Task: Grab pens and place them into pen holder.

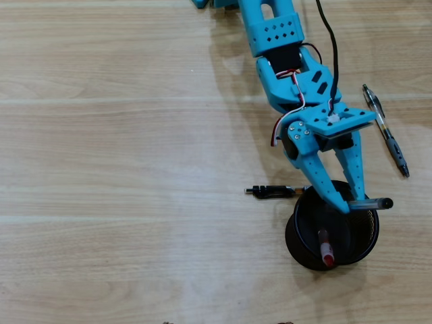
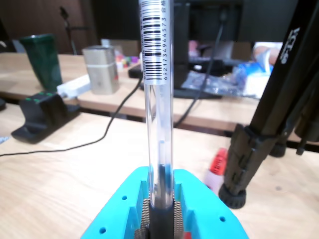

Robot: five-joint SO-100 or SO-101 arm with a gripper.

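A clear-barrelled pen (image 2: 157, 99) sits clamped between the fingers of the blue gripper (image 1: 347, 202), its dark grip end pinched low in the jaws and its barcoded barrel rising straight up the middle of the wrist view. In the overhead view the same pen (image 1: 371, 203) lies crosswise at the fingertips, over the upper rim of the black pen holder (image 1: 332, 233), with one end poking out to the right past the rim. The hand is narrow, closed on this pen.

A red-tipped pen (image 1: 326, 248) already stands inside the holder. Just left of the holder, close to its rim, a black pen (image 1: 273, 192) lies flat on the wooden table (image 1: 121, 169). Another pen with a dark clip (image 1: 385, 130) lies slanted to the right of the arm, near the right edge of the overhead view.

The table is open to the left and below the holder.
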